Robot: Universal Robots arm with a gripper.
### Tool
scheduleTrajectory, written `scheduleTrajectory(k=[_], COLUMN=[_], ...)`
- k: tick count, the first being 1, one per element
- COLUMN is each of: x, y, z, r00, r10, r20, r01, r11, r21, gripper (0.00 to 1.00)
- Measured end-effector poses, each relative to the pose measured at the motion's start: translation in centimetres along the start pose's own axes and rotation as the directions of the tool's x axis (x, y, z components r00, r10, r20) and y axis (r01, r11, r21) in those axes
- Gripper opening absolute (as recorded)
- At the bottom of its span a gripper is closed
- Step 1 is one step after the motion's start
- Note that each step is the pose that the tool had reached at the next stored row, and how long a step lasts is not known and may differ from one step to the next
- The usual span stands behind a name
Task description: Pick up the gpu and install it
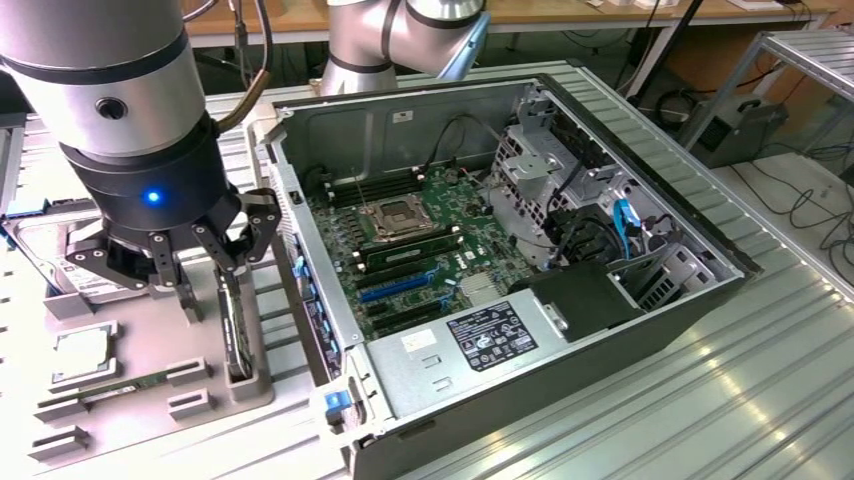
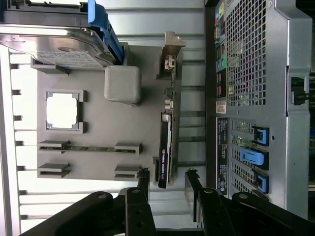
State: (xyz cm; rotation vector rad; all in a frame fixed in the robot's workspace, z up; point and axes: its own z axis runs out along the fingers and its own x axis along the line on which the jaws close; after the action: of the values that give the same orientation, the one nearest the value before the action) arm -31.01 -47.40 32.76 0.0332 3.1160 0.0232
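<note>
Now my gripper (image 2: 166,183) hangs, fingers apart, over the gpu (image 2: 165,140): thin, black-faced, silver-bracketed, standing on edge.

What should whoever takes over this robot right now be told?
Gripper: open, over one end of the gpu, a finger on each side, not gripping.
Gpu: on edge in the grey fixture, beside the open computer case.
Done: gripper lined up on the gpu.
Left: gpu not yet gripped, lifted or seated on the motherboard.
</note>
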Motion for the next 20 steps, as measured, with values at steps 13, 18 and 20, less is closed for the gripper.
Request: scheduleTrajectory(k=[13,18,20], x=[0.03,0.07,0.10], y=[-0.01,-0.01,-0.01], z=[0.39,0.49,0.53], r00=[1.0000,1.0000,1.0000], r10=[0.000,0.000,0.000], r20=[-0.0001,0.0001,-0.0001], r01=[0.000,0.000,0.000], r11=[1.0000,1.0000,1.0000], r21=[0.0001,0.0000,0.0001], gripper=[0.42,0.42,0.42])
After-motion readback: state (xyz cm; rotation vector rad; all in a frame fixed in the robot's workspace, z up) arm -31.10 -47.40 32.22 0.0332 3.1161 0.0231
